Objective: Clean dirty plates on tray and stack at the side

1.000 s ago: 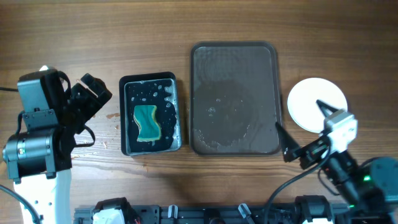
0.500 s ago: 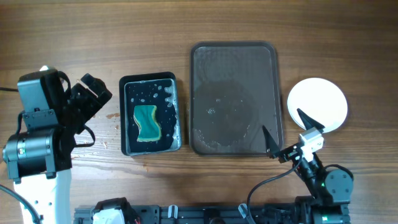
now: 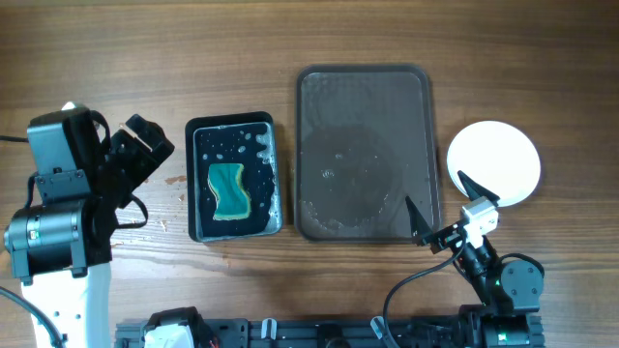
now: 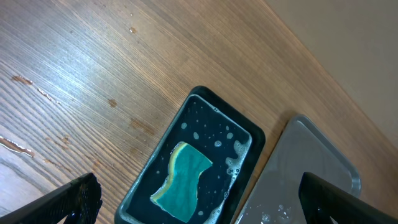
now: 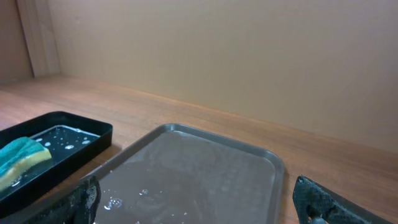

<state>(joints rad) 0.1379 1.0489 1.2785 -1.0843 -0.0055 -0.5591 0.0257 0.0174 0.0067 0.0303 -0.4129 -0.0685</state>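
Tray [image 3: 364,77] long axis front-to-back, plate [image 3: 493,160] beside; left gripper [image 3: 145,166], right gripper [image 3: 432,188] jaws apart

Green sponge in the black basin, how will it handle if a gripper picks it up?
The sponge probably squashes and flops, given its wavy outline. Lying in sudsy water in the basin, it is likely soaked, heavier, slippery and dripping.
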